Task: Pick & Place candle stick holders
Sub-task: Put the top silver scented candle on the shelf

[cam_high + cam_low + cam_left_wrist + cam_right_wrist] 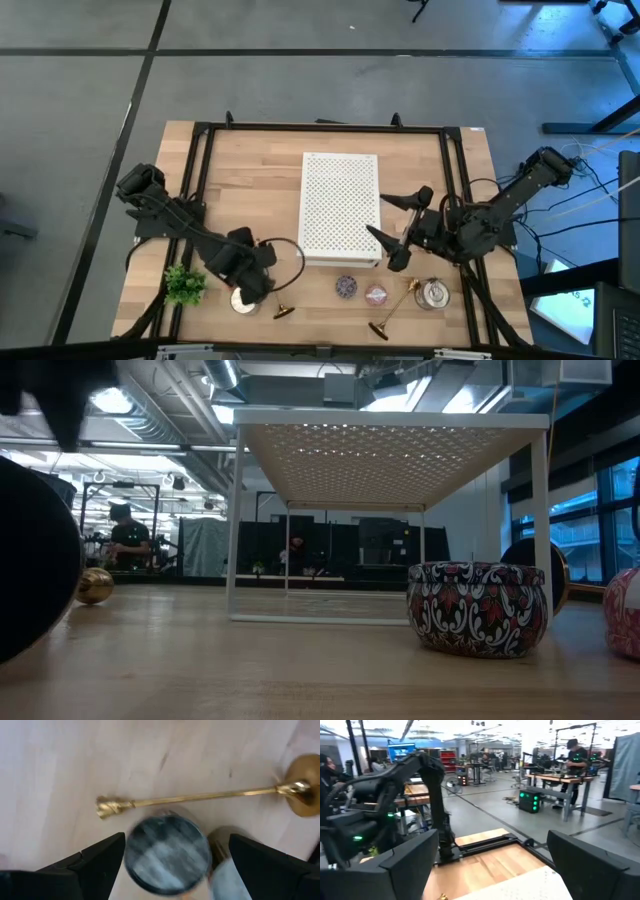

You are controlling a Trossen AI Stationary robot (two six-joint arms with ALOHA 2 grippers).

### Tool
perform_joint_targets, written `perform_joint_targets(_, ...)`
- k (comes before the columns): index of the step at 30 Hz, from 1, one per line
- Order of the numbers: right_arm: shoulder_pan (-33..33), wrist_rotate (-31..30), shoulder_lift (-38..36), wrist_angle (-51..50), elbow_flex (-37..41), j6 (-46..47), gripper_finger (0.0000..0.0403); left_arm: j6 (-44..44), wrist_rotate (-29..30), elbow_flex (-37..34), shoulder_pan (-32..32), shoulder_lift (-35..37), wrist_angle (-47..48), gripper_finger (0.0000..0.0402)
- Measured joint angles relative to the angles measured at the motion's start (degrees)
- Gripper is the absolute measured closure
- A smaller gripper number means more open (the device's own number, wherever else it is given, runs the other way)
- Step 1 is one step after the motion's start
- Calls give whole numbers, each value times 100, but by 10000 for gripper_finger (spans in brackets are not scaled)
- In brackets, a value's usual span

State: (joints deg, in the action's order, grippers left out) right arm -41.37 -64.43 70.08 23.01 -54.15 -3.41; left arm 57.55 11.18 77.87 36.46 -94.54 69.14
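From the overhead camera I see my left gripper (258,290) low over the front left of the wooden counter (250,180), its fingers (102,857) spread around a round silver tin (167,854), with one thin shiny brass candle stick holder (283,311) lying on its side just beside it, near a small green plant (185,285). My right gripper (397,228) hangs with its fingers spread wide beside the right edge of the white perforated metal shelf (340,208), gripping nothing. A second brass candle stick holder (393,307) lies tipped over at the front right, between a pink disc (376,295) and another silver tin (435,294), with a purple patterned disc (346,288) just left of them.
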Motion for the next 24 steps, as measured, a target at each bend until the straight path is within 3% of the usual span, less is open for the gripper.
perform_joint_targets(7, -375, -9, -113, -547, 0, 152, 27, 1105, 394, 0, 181, 0, 7, 48)
perform_joint_targets(14, -863, -6, -299, -979, 0, 257, 27, 2260, 424, 0, 79, 2, 181, 48)
perform_joint_targets(24, -1015, -6, -400, -1178, 0, 247, 27, 2888, -148, 0, 106, -15, 293, 48)
